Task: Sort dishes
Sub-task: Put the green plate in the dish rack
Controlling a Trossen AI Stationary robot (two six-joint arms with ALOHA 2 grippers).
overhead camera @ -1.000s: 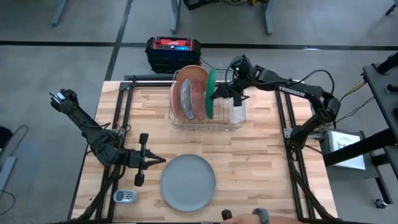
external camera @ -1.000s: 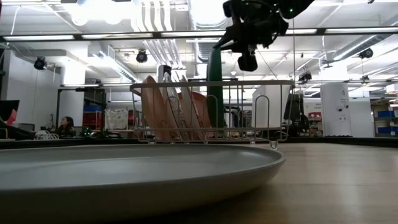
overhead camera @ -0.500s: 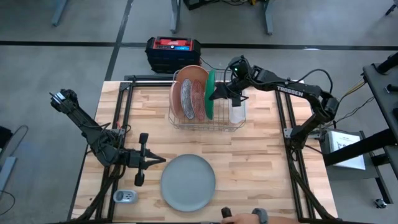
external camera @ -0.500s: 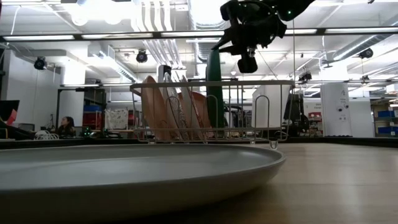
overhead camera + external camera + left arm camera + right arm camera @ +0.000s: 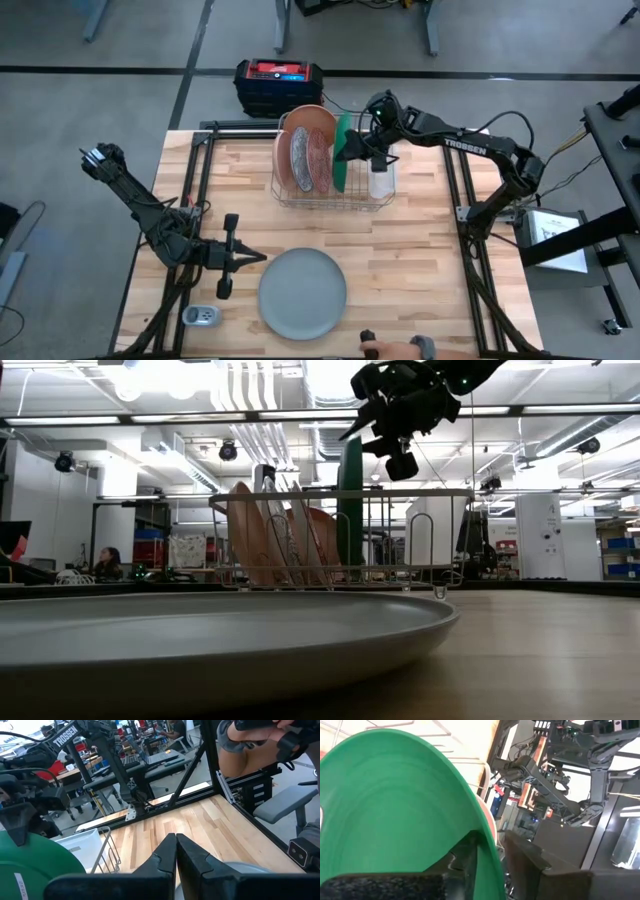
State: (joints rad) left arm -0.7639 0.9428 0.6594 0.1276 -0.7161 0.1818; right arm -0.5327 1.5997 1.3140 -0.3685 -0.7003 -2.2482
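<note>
A dark green plate (image 5: 341, 152) is seen standing on edge in the wire rack (image 5: 330, 198) at the far side of the wooden bench (image 5: 420, 250), its rim framed by the right gripper (image 5: 352, 150), whose fingers are parted a little — one on each face of the plate, the right wrist view showing a gap beside the rim. Whether the rim is touched cannot be told. Beside the green plate in the rack, two terracotta-pink plates (image 5: 312, 135) and a red-and-white patterned plate (image 5: 300, 158) are lined upright. A clear oblong tub (image 5: 381, 180) is set at the rack's right end. A larger pale grey plate (image 5: 303, 292) is laid flat on the near part of the bench, well apart from the rack. The left gripper (image 5: 262, 258) is held high over the bench just beside the grey plate — its fingers pressed together. A person's hand (image 5: 392, 349) is glimpsed at the bench's near edge.
</note>
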